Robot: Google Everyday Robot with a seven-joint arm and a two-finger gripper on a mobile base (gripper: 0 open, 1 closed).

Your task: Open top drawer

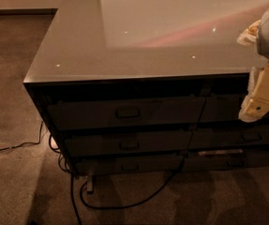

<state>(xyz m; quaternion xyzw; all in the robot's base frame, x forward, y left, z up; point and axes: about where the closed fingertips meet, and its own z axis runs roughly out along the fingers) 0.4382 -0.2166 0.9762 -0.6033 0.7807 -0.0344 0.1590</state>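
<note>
gripper [255, 108] at far right of view, hanging before the cabinet's right-hand drawer column, well above the glossy countertop [78, 55] edge. open or closed: cannot tell. top drawer [87, 115] well off to its left, apart from it, front shut; loop handle [128, 112] at centre. shallower drawers [96, 145] beneath that. black cable [124, 201] on carpet [12, 78] lower left.

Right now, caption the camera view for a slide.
Pincer hangs right of the shut top drawer, away from its centre handle.
</note>
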